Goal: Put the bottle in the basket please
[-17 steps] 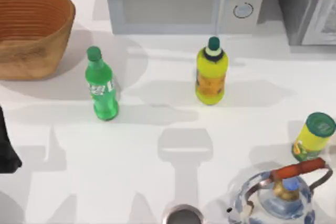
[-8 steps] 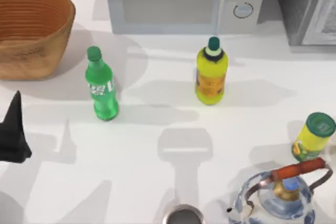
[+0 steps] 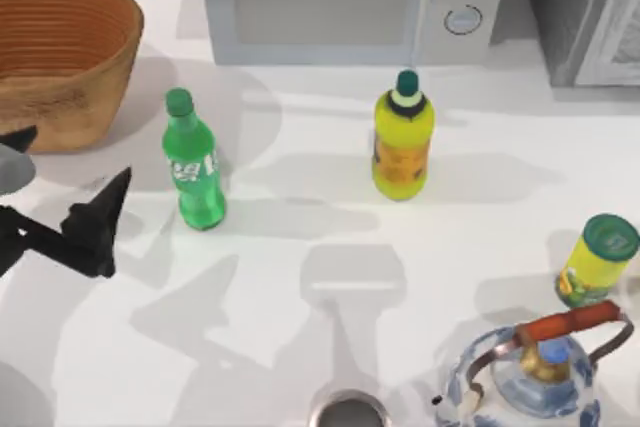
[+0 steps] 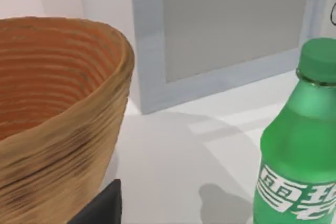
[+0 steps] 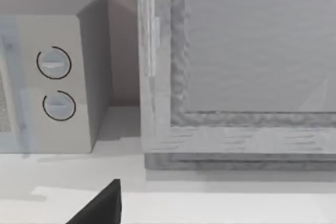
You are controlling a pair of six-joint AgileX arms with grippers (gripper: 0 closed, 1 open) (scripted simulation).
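The slim green bottle (image 3: 193, 163) stands upright on the white table, right of the wicker basket (image 3: 60, 57) at the back left. My left gripper (image 3: 72, 159) is open and sits low at the table's left, between basket and bottle. One fingertip (image 3: 118, 187) points toward the bottle, a short gap away. In the left wrist view the bottle (image 4: 302, 150) and the basket (image 4: 58, 108) stand close ahead, with a dark finger (image 4: 102, 208) at the frame's edge. My right gripper (image 5: 100, 211) faces the back appliances.
A fatter yellow bottle (image 3: 402, 137) stands mid-table. A short yellow container (image 3: 598, 259) and a blue-white kettle (image 3: 535, 372) sit at the right front. A microwave (image 3: 340, 2) and a grey appliance (image 3: 585, 7) line the back. A metal cup rim (image 3: 347, 409) is at the front edge.
My left gripper has come in from the left edge, moving right and toward the back, nearer the green bottle, and has turned. The bottle and basket have not moved.
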